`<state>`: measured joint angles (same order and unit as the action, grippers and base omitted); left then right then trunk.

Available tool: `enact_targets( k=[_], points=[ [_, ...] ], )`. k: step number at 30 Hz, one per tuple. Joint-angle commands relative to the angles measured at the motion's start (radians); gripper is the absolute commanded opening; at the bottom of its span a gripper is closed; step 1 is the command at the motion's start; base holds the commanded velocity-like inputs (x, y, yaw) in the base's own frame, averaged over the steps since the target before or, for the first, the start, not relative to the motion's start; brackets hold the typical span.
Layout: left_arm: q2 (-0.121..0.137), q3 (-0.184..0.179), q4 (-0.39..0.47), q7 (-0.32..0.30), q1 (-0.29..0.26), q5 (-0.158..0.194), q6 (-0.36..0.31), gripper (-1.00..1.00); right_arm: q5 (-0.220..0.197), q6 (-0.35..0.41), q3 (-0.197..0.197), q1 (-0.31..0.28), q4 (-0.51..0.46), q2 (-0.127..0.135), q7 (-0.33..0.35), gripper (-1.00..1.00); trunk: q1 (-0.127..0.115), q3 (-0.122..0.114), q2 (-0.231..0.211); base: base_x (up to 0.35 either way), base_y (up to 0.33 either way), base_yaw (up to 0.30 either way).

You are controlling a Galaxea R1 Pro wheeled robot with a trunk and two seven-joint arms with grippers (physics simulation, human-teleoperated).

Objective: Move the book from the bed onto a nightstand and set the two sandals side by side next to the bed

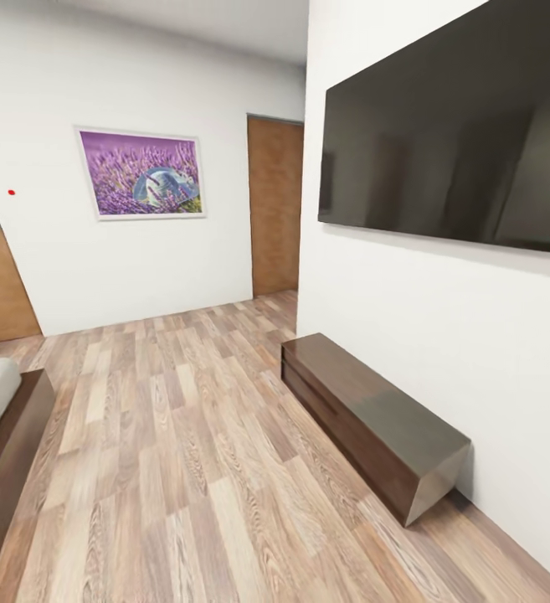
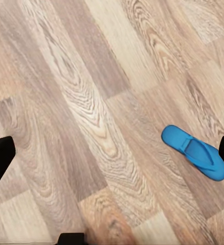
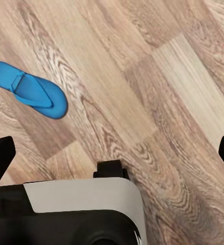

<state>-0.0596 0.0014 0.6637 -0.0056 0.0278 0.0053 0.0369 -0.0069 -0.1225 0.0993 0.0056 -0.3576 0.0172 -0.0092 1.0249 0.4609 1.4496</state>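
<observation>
Sandal (image 2: 195, 152) lies flat on the plank floor (image 2: 91, 102) — left hand (image 2: 112, 153) spread wide, empty, right hand (image 3: 112, 153) likewise.

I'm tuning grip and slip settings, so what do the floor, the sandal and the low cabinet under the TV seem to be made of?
The floor looks like matte wood-plank laminate, with printed grain and visible plank seams. The sandal seems to be foam or rubber: uniform bright blue, smooth, flat, no sheen, though the render leaves it open. The low cabinet reads as dark brown glossy lacquered wood, its top mirroring the wall.
</observation>
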Motion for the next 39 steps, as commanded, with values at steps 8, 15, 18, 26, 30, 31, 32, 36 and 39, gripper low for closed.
enact_targets(
  k=[8, 15, 18, 26, 30, 31, 32, 36, 39],
  points=[
    [0.0, 0.0, 0.001, -0.001, 0.0, 0.001, 0.002, 1.0, -0.001, -0.002, 0.002, 0.001, -0.001, 0.0, -0.001, 1.0, 0.0, 0.001, 0.0, 0.0, 0.0, 0.284],
    [0.0, 0.0, 0.001, -0.001, 0.0, 0.0, 0.002, 1.0, -0.001, -0.002, 0.002, 0.001, -0.001, 0.0, -0.001, 1.0, 0.0, 0.001, 0.0, 0.0, 0.0, 0.284],
    [0.0, 0.0, 0.001, -0.001, 0.0, 0.001, 0.002, 1.0, -0.001, -0.002, 0.002, 0.001, -0.001, 0.0, -0.001, 1.0, 0.0, 0.001, 0.0, 0.0, 0.0, 0.285],
    [0.0, 0.0, 0.001, -0.001, 0.0, 0.0, 0.001, 1.0, -0.001, -0.002, 0.002, 0.001, -0.001, 0.0, -0.001, 1.0, 0.0, 0.001, 0.0, 0.0, 0.0, 0.285],
    [0.0, 0.0, 0.001, -0.001, 0.0, 0.0, 0.002, 1.0, -0.001, -0.002, 0.002, 0.001, -0.001, 0.0, -0.001, 1.0, 0.0, 0.001, 0.0, 0.0, 0.0, 0.285],
    [0.0, 0.0, 0.001, -0.001, 0.0, 0.0, 0.002, 1.0, -0.001, -0.002, 0.002, 0.001, -0.001, 0.0, -0.001, 1.0, 0.0, 0.001, 0.0, 0.0, 0.0, 0.284],
    [0.0, 0.0, 0.001, -0.001, 0.0, 0.0, 0.002, 1.0, -0.001, -0.002, 0.002, 0.001, -0.001, 0.0, -0.001, 1.0, 0.0, 0.001, 0.0, 0.0, 0.0, 0.284],
    [0.0, 0.0, 0.001, -0.001, 0.0, 0.0, 0.002, 1.0, -0.001, -0.002, 0.002, 0.001, -0.001, 0.0, 0.0, 1.0, 0.0, 0.001, 0.0, 0.0, 0.0, 0.275],
    [0.0, 0.0, 0.001, -0.001, 0.0, 0.0, 0.002, 1.0, -0.001, -0.002, 0.002, 0.001, -0.001, 0.0, 0.0, 1.0, 0.0, 0.001, 0.0, 0.0, 0.0, 0.195]
  ],
)
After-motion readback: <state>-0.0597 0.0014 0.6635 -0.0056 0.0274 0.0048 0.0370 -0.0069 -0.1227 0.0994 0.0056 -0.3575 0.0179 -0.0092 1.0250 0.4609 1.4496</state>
